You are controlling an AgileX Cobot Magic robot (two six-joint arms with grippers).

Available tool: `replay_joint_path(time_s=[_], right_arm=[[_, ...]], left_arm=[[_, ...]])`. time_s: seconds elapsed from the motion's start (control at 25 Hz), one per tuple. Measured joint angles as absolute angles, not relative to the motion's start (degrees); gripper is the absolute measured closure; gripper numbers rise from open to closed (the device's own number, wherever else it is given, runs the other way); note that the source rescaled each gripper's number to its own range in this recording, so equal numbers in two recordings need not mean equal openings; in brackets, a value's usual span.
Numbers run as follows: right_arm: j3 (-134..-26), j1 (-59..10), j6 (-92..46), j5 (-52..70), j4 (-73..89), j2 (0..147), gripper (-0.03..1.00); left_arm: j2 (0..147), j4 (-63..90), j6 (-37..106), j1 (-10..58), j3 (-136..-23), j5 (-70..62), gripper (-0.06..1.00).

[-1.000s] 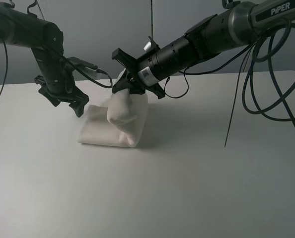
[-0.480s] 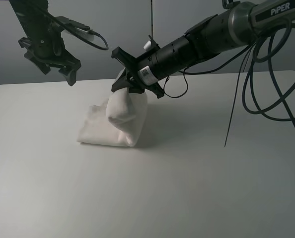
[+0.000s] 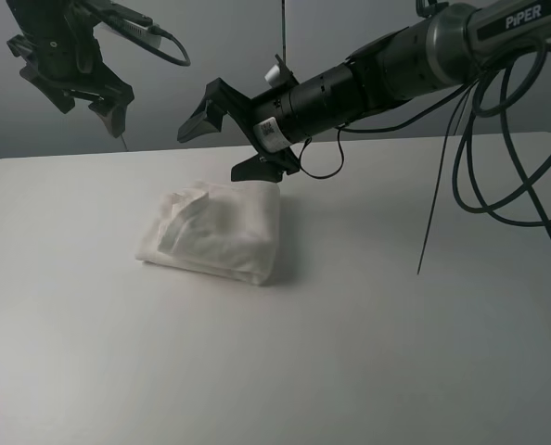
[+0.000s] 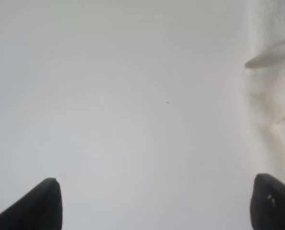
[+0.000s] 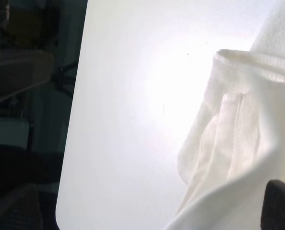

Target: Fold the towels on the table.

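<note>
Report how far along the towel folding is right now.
Done: the towel lies on the table as a compact folded bundle, though its left end looks rumpled. In hand: nothing; the right gripper is open just above the bundle's far edge, and the left gripper is open, raised well clear. Left: probably only neatening that loose end, if anything.

The towel (image 5: pixel 229 143) runs off the right wrist view's edge, label unseen.
</note>
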State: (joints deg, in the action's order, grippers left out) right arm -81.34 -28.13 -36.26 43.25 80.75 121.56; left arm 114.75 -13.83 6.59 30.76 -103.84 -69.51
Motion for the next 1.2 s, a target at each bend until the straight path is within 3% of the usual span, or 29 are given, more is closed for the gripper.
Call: replay_joint_path(time_s=[0.36, 0.52, 0.92, 1.2], right_arm=[[-81.3, -28.1, -39.5, 43.9, 80.9, 121.6, -0.03], [-81.3, -28.1, -40.6, 44.3, 73.3, 119.3, -0.03], [-80.1, -28.0, -18.6, 42.1, 25.6, 98.5, -0.03], [-69.2, -28.0, -6.3, 41.6, 5.8, 79.4, -0.03]], left_arm=[[114.6, -13.1, 6.7, 30.3, -103.8, -69.6, -0.06], [113.0, -11.1, 6.7, 30.3, -103.8, -69.6, -0.06], [98.3, -7.3, 6.2, 29.8, -102.1, -69.7, -0.06], [81.8, -5.9, 5.2, 29.8, -90.3, -66.4, -0.06]])
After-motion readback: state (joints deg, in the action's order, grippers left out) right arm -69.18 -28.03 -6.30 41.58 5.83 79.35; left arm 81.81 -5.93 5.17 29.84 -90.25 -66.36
